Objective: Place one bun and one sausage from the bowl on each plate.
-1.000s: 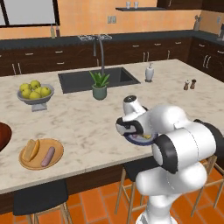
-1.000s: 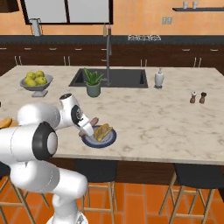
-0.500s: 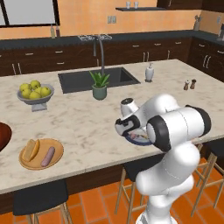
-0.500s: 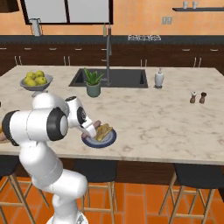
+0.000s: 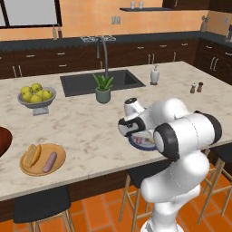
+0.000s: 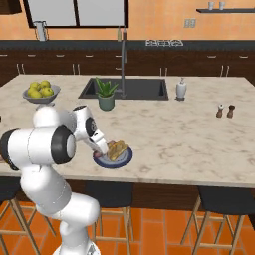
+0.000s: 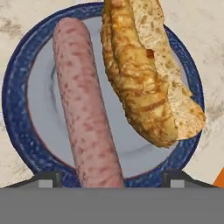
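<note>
On the blue plate [image 7: 17, 131] lie the sausage [image 7: 85, 109] and bun [image 7: 144, 74] — the claw [image 7: 111, 177] hangs open just above, so lifting crookedly could knock the sausage off.

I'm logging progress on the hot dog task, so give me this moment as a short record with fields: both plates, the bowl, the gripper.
blue-rimmed round plate: near counter edge, holds one pinkish sausage and one toasted brown bun, side by side
tan-orange round plate: holds one bun and one sausage
dark reddish-brown wooden bowl: at left edge, contents not visible
gripper: open, over the blue-rimmed plate, holding nothing
</note>
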Controlling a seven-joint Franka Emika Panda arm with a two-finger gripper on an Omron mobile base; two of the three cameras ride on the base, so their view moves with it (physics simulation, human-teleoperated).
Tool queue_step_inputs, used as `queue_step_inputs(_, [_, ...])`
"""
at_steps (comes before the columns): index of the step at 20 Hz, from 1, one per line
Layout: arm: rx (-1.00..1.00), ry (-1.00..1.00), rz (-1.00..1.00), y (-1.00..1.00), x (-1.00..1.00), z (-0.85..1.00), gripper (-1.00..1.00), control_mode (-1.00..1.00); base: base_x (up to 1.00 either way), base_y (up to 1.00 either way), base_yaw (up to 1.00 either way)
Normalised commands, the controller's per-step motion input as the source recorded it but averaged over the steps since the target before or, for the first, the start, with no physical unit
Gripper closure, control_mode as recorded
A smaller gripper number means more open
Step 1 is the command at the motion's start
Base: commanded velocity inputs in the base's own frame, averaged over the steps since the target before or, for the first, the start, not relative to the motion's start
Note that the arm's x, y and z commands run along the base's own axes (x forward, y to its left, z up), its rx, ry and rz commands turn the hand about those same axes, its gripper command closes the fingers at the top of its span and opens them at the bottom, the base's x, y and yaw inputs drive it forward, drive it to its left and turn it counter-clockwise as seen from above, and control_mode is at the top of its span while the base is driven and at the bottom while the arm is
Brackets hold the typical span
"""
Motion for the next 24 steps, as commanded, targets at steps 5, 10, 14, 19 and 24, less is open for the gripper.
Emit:
queue_step_inputs(5, [0.01,-0.02,0.00,0.16,-0.96,1.00,-1.00,-1.00,0.00,0.00,0.00])
queue_step_inputs(10, [0.11,0.00,0.00,0.00,-1.00,1.00,-1.00,-1.00,0.00,0.00,0.00])
queue_step_inputs(14, [0.14,0.00,0.00,0.00,-0.99,1.00,-1.00,-1.00,0.00,0.00,0.00])
queue_step_inputs(19, [0.14,-0.02,0.00,-0.12,-0.97,0.97,-1.00,-1.00,0.00,0.00,0.00])
queue_step_inputs(24, [0.13,-0.08,0.00,-0.23,-1.00,0.78,-1.00,-1.00,0.00,0.00,0.00])
